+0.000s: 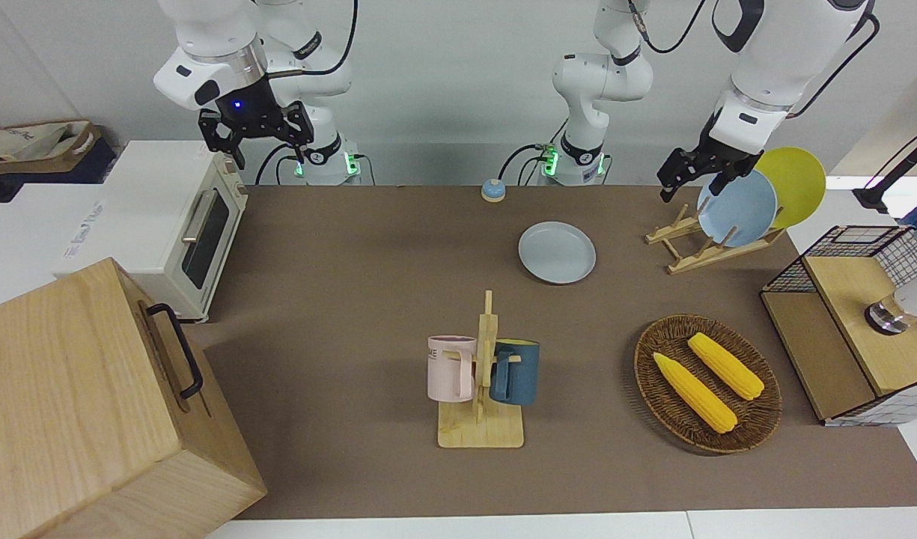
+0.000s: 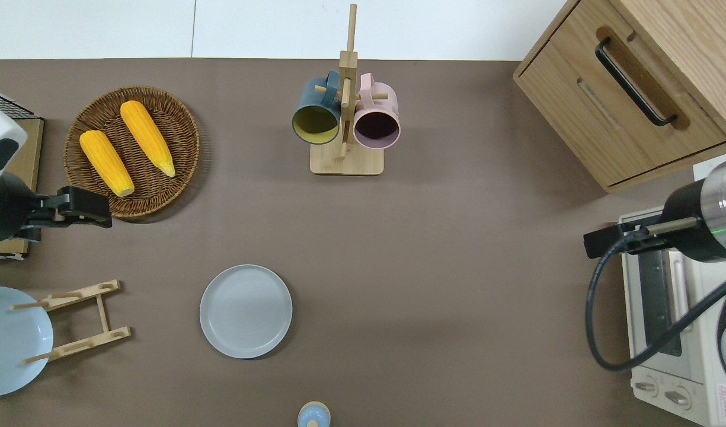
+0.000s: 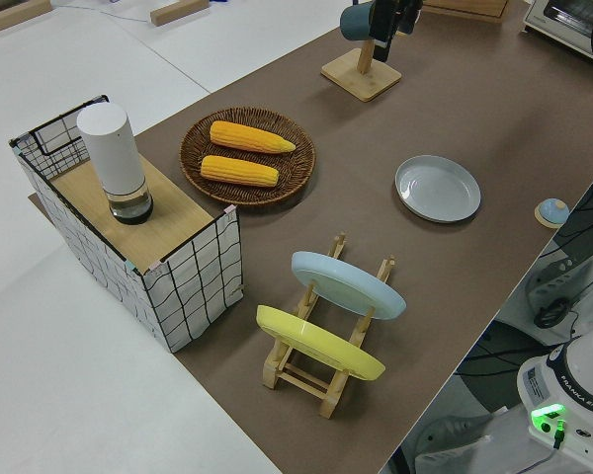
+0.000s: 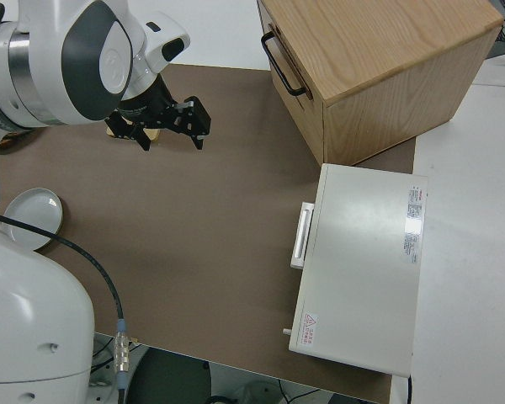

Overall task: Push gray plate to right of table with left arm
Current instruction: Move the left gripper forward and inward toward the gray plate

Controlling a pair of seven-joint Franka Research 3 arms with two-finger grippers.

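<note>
Overhead view showed the gray plate (image 2: 246, 311) flat on the table (image 2: 457, 237), between the wooden rack (image 2: 78, 320) and the middle of the table, and nearer to the robots than the mug stand (image 2: 346, 118). Nothing touched it. The left gripper (image 2: 96, 209) hung high in the air near the wooden rack, well apart from the plate. Its fingers were wide open and held nothing.

I judged that the push had not started yet. The plate lay with bare table on its side toward the right arm's end, so it had a free way to slide there. The gripper would probably need to come down beside the rim on the rack's side, because pushing from there sends the plate the right way. The rack with the blue plate (image 1: 736, 209) stood near that spot, so some care would be needed.

The right arm (image 1: 256, 120) was parked.
</note>
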